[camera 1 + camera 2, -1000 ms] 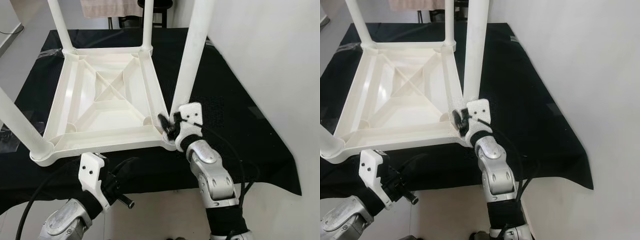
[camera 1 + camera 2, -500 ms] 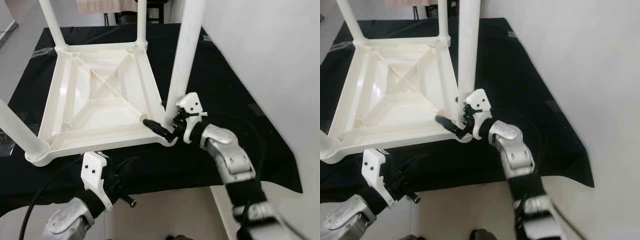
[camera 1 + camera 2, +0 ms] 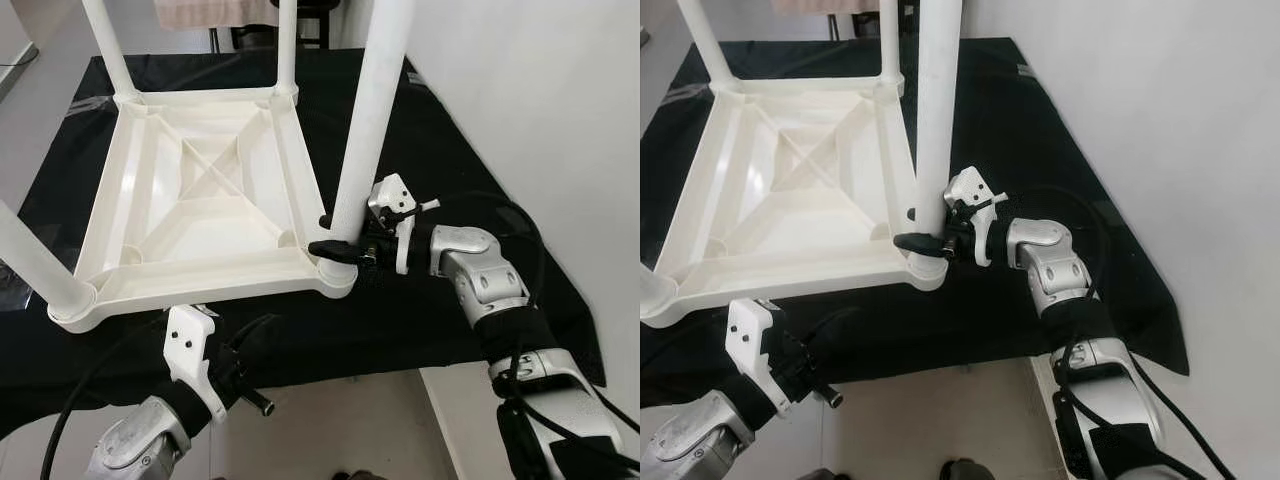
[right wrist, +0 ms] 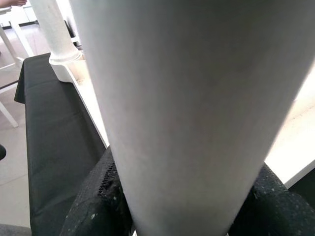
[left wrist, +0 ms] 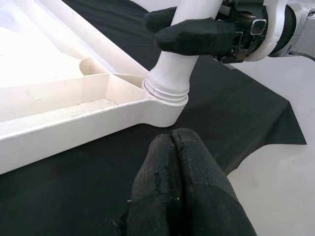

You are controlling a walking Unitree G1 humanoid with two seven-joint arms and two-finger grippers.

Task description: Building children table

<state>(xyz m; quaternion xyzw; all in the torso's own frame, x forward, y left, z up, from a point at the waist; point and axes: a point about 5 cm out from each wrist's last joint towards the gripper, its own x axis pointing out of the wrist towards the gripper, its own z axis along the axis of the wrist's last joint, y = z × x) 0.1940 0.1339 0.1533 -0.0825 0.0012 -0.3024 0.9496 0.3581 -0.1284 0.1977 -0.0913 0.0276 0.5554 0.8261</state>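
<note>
White plastic table top (image 3: 200,210) lies inverted on the black-draped desk (image 3: 460,170), legs up. Right gripper (image 3: 338,236) clamps the leg (image 3: 365,130) just above its socket at the near right corner. Judged step: seating that leg. Keep it upright, twist and press until the collar (image 5: 166,91) meets the socket. Left gripper (image 5: 179,184), fingers pressed together and empty, hovers off the desk's near edge. Left wrist view reveals ribbing still exposed at the collar; right wrist view confirms both fingers wrapping the leg.

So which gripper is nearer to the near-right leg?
Right. The right gripper clamps the leg just above its socket; the left gripper sits shut below the tabletop edge.
</note>
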